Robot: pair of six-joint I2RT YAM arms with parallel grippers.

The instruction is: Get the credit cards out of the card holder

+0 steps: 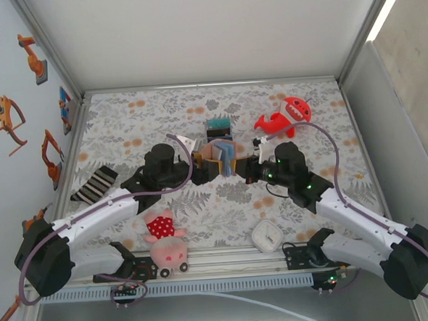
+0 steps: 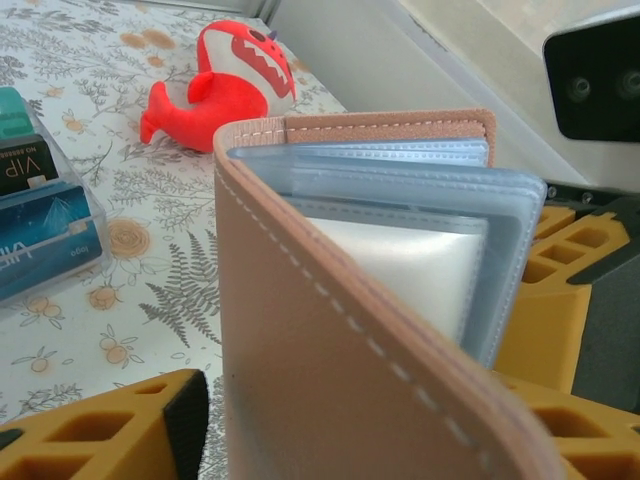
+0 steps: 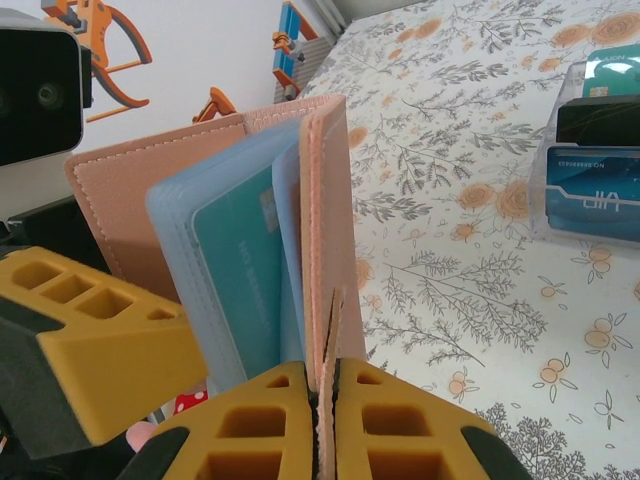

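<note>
Right tool point(image 3: 325, 390) pinching one card holder point(image 3: 150, 175), one teal card point(image 3: 245, 290) inside

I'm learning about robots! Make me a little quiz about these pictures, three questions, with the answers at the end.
1. True or false: the right gripper is pinching one tan cover of the card holder.
2. What colour is the card tucked inside the card holder, seen from the right wrist? A teal, B red, C yellow.
3. Fill the gap: the red toy lying on the table beyond the card holder is a ____.
Key: 1 true; 2 A; 3 shark.
</note>
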